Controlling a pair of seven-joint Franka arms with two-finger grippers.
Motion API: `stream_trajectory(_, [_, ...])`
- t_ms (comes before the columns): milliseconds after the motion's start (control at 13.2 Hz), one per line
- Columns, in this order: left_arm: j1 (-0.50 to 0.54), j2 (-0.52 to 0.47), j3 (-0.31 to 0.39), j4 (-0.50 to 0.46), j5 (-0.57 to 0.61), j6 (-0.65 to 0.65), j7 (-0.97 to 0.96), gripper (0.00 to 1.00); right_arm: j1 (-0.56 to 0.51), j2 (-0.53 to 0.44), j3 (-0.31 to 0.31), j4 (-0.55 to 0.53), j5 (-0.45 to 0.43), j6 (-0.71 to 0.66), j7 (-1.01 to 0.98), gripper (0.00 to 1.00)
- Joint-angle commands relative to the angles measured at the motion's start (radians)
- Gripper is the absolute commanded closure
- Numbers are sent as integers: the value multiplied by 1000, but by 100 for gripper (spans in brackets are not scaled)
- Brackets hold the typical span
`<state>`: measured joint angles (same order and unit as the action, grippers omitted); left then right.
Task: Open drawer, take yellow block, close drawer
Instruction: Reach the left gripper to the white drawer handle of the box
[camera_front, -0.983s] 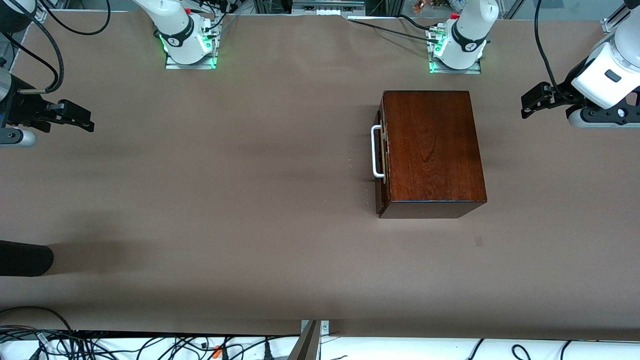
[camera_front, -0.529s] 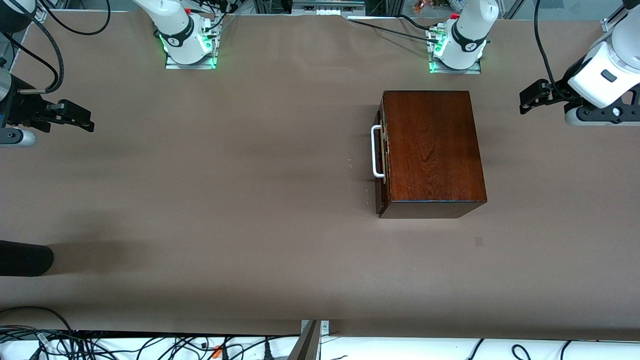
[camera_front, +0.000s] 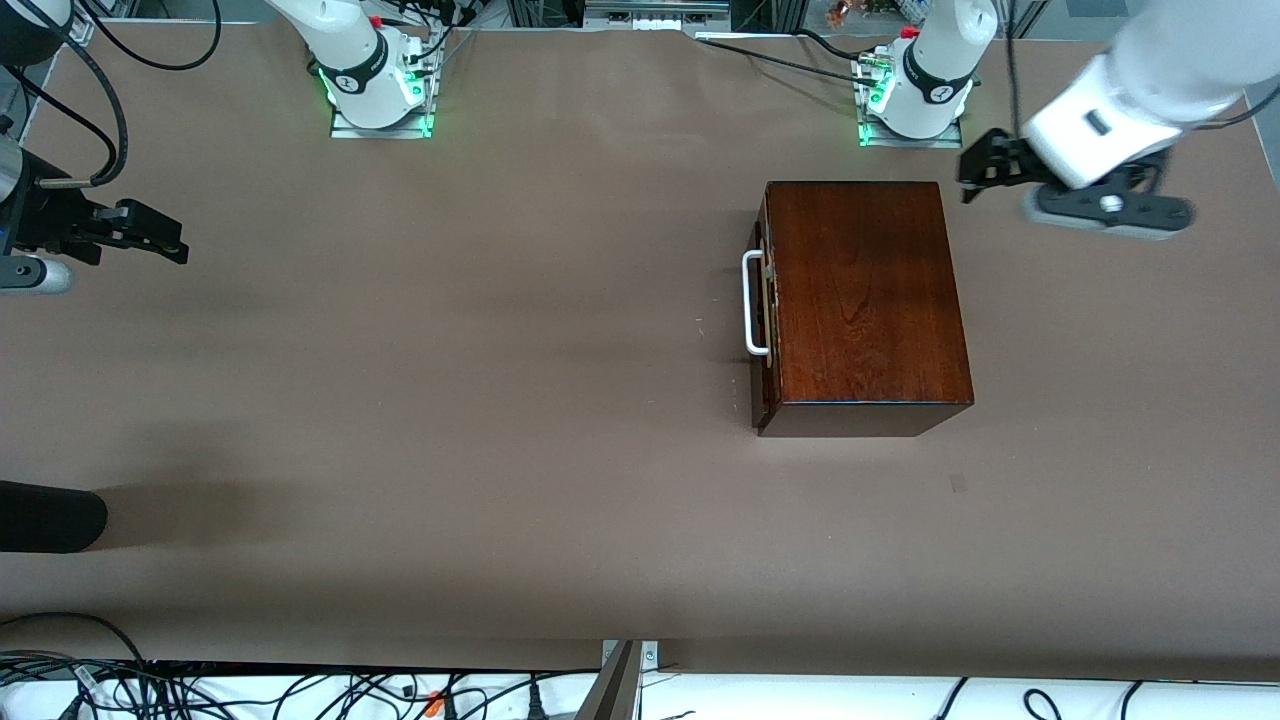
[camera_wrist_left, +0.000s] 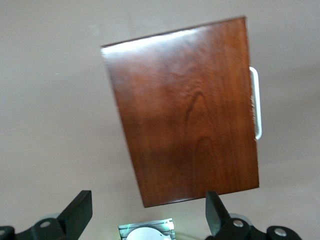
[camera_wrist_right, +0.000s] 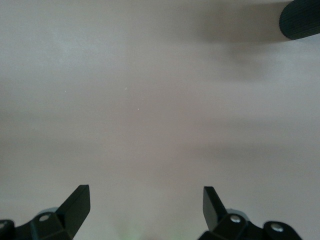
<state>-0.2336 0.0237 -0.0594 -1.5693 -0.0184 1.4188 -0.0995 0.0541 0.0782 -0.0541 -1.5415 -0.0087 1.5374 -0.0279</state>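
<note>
Drawer (camera_front: 765, 305) sits shut in the mahogany box (camera_front: 865, 300), its white handle (camera_front: 750, 303) at the box's nine o'clock in the front view; left gripper (camera_front: 972, 178) hangs at one o'clock, right gripper (camera_front: 165, 238) waits over bare table. Left wrist view: jaws apart, above the box (camera_wrist_left: 185, 115); best to swing round and straddle the handle (camera_wrist_left: 256, 102) squarely. Right wrist view: fingers (camera_wrist_right: 75, 205) apart. Yellow block unseen

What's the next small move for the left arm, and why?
Probably carry the left pincer over the box and down toward the white handle. The drawer looks shut, so the yellow block is not in view, and the open left pincer hangs by the box's corner nearest the left arm's base. The right pincer, also open, waits at the right arm's end of the table.
</note>
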Motion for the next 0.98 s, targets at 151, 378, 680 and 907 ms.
stream_trajectory(151, [-188, 172, 10, 83, -21, 55, -144, 0, -16, -18, 13, -14, 7, -2, -12, 0])
stream_trajectory(378, [-282, 283, 10, 118, -15, 133, -281, 0, -16, -18, 11, -14, 7, 0, -12, 0])
stream_trajectory(680, [-358, 379, 12, 89, -5, 296, -348, 0, -16, -17, 11, -14, 6, 0, -12, 0])
stream_trajectory(907, [-394, 442, 12, 86, 3, 333, -394, 0, -17, -17, 11, -14, 6, 0, -12, 0])
